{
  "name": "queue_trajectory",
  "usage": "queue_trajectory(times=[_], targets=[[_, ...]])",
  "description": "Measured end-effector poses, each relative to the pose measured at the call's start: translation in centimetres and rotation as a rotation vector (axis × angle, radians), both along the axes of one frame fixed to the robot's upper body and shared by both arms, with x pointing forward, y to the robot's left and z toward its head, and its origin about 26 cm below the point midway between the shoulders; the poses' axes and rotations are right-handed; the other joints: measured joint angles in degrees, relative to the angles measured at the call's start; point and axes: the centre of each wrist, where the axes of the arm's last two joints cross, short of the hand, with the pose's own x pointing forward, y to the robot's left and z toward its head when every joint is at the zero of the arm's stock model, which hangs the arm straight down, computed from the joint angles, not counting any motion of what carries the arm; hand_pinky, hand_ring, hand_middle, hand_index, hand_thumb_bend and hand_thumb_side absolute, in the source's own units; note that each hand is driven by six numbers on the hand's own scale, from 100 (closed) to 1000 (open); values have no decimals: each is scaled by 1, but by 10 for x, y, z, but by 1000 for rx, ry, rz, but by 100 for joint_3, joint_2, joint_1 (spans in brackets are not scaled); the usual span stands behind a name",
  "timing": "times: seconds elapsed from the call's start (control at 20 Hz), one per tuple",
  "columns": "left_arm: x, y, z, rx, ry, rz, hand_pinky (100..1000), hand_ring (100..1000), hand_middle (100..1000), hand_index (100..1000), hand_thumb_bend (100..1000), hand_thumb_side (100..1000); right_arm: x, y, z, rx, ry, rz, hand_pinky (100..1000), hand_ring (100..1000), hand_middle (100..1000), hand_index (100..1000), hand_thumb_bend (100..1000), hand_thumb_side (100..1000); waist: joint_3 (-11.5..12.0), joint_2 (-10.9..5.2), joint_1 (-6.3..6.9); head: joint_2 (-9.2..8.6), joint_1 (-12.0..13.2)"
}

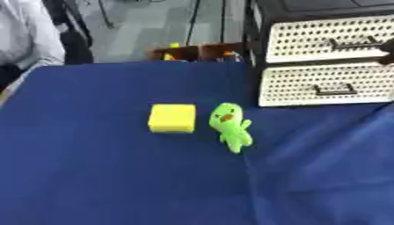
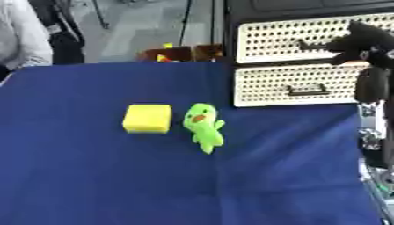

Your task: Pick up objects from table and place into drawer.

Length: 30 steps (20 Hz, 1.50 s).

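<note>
Drawers (image 1: 327,83) closed; right hand (image 2: 362,39) at upper handle (image 2: 311,44)

Yellow block (image 1: 172,117) beside green toy (image 1: 230,126) (apart); drawers (image 1: 329,83) shut.

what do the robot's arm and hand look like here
Only the right hand and its arm show, at the right edge of the right eye view. The hand is black and bulky, with dark fingers. The forearm below it is a black rounded shell, with silver metal parts further down. No cables or markings can be made out.
</note>
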Motion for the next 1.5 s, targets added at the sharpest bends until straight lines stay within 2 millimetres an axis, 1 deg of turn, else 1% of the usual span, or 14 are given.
queue_trajectory(times=[0.35, 0.4, 0.45, 0.5, 0.6, 0.85, 1.05, 1.1, 1.35, 1.5], targets=[[0, 0, 0, 0, 0, 0, 525, 706, 741, 899, 199, 909, 0, -1, 1, -3, 4, -8, 508, 630, 622, 852, 100, 1000, -6, -1, -3, -5, -16], [0, 0, 0, 0, 0, 0, 525, 706, 741, 898, 198, 908, 0, -2, 2, -13, 9, -19, 503, 622, 608, 850, 138, 1000, -12, -1, -4, -5, -17], [0, 0, 0, 0, 1, 0, 525, 706, 741, 898, 198, 908, -1, -3, 4, -29, 18, -35, 501, 620, 602, 850, 146, 1000, -19, -1, -6, -5, -17], [0, 0, 0, 0, 1, 0, 525, 706, 741, 898, 199, 909, -1, -5, 6, -52, 27, -56, 481, 608, 589, 849, 163, 1000, -22, -1, -10, -5, -19], [0, 0, 0, 0, 1, 0, 524, 707, 742, 898, 197, 910, -1, -8, 14, -109, 45, -102, 470, 600, 578, 846, 177, 1000, -22, -1, -23, -5, -21], [0, 0, 0, 1, 4, 0, 524, 707, 742, 899, 198, 910, -3, -15, 31, -252, 107, -221, 458, 593, 573, 841, 195, 1000, -16, -4, -34, -5, -28], [0, 0, 0, 2, 6, 0, 524, 707, 742, 899, 196, 911, -6, -21, 46, -392, 184, -318, 445, 584, 567, 834, 200, 1000, -13, -9, -49, -5, -66], [0, 0, 0, 2, 7, 0, 524, 708, 742, 898, 196, 911, -6, -22, 49, -423, 204, -338, 427, 576, 562, 829, 204, 1000, -13, -11, -53, -5, -70], [-1, 0, -2, 4, 14, 0, 524, 708, 743, 898, 195, 912, -10, -28, 63, -564, 305, -435, 400, 560, 558, 825, 209, 1000, -11, -40, -67, -5, -85], [0, -1, -2, 4, 18, -4, 523, 708, 743, 898, 193, 914, -12, -32, 70, -650, 375, -486, 366, 542, 539, 822, 221, 1000, -11, -50, -76, -5, -105]])
